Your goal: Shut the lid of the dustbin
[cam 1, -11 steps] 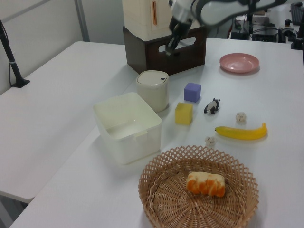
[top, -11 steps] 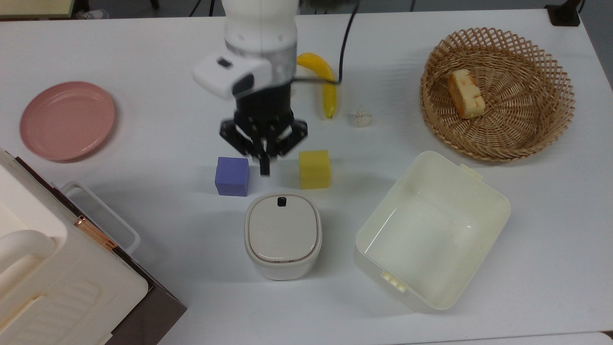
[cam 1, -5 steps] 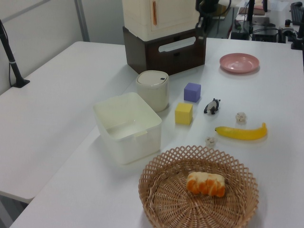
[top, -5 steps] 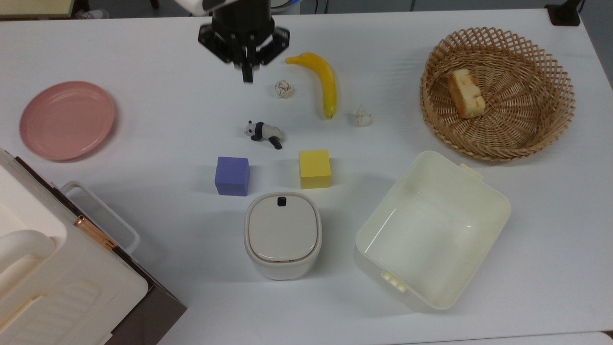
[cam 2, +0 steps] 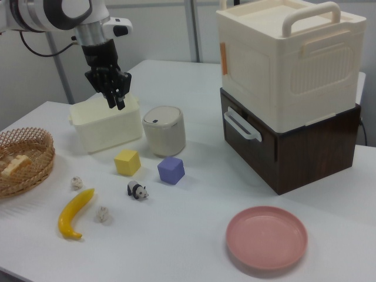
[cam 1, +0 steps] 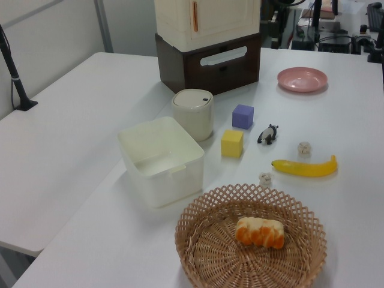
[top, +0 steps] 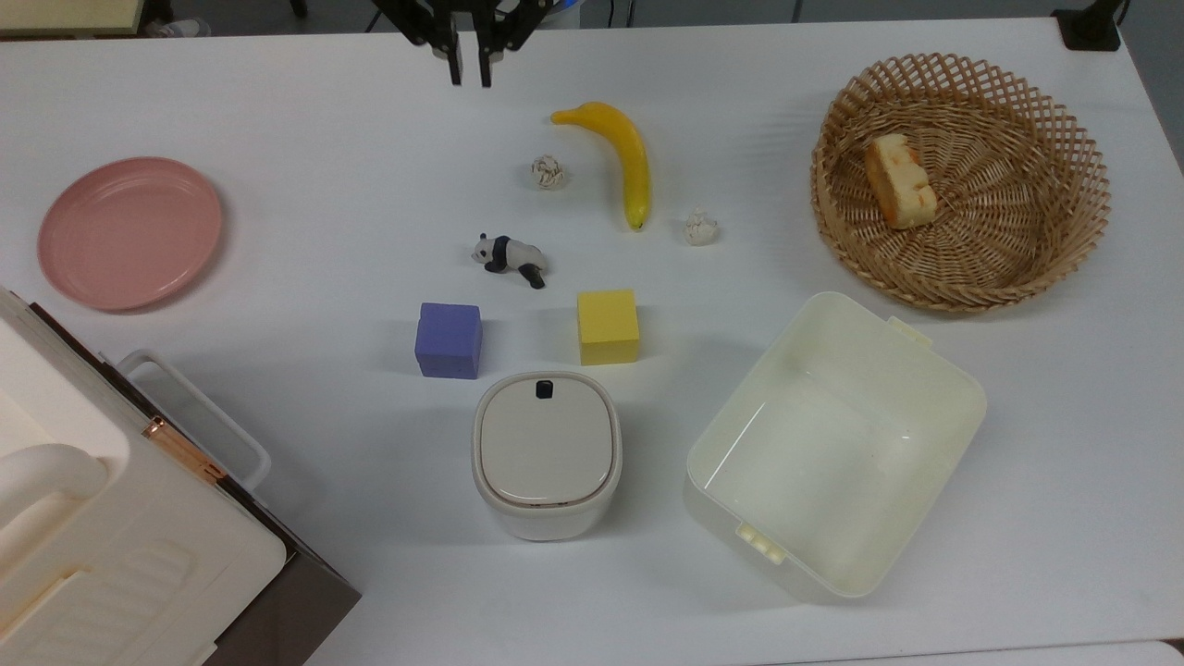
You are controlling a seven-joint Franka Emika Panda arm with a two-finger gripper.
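Lid (top: 546, 441) flat beige rounded-square panel, small black button near its far edge in the top view, thin brownish rim line; sits flush and level on the dustbin (top: 546, 504), off-white smooth plastic, rounded-square body, standing upright on the white table (top: 305, 222) toward the near edge in the top view. Contents hidden under the lid. Just beyond it a purple cube (top: 449, 339) and a yellow cube (top: 608, 326), both matte, apart from the bin. Pale-yellow rectangular tub (top: 934, 365) beside the bin on the top view's right, glossy inside, nothing in it. Wicker basket (top: 1064, 139) round, open weave, holds one wedge of yellow-orange cake (top: 899, 181). Pink round plate (top: 129, 231) bare, on the top view's left. Cream ribbed box with handle (cam 2: 288, 56) stacked on a dark brown crate (cam 2: 294, 147). Small panda figure (top: 509, 255), banana (top: 620, 153), two crumpled paper balls (top: 549, 172) mid-table. Gripper (top: 469, 69) black, held in the air above the table's far edge in the top view, well apart from the bin, fingers nearly together with a slim gap, holding nothing
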